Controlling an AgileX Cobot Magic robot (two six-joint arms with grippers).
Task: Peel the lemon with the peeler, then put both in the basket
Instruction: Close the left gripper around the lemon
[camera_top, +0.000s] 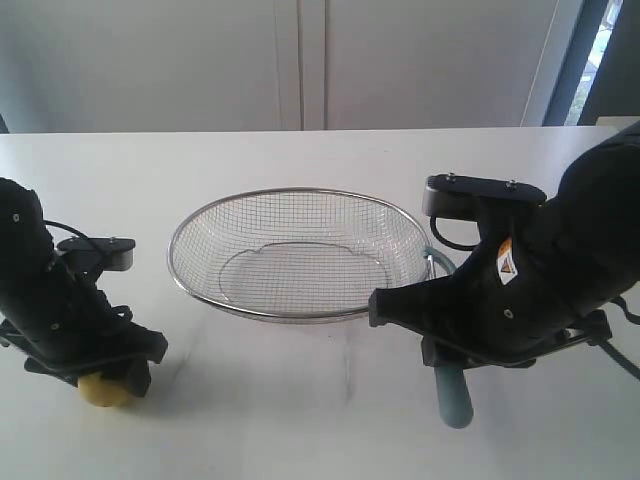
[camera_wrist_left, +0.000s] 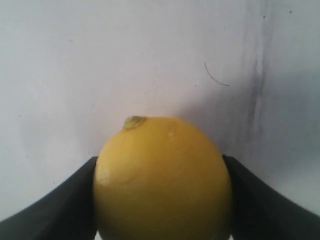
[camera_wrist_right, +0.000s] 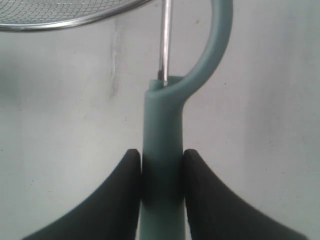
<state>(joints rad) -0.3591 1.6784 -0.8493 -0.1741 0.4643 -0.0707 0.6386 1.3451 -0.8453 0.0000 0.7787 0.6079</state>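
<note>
Lemon (camera_wrist_left: 162, 180) sits on the white table (camera_top: 300, 400) at my left, well apart from the basket (camera_top: 300, 191), and my left gripper (camera_wrist_left: 160, 165) has a black finger against each flank, gripping it. Skin looks whole on the side I see: waxy, faintly dimpled yellow, greenish stem nub on top, so I judge no peeling is done yet. Over on my right, the peeler (camera_wrist_right: 162, 115) hangs above the table just beside the basket, my right gripper (camera_wrist_right: 161, 157) pinching its smooth, matte teal handle; a curved loop carries the thin steel blade. That basket, shallow oval wire mesh under a shiny rim, holds nothing. Everything's left: peel, then drop both in.
</note>
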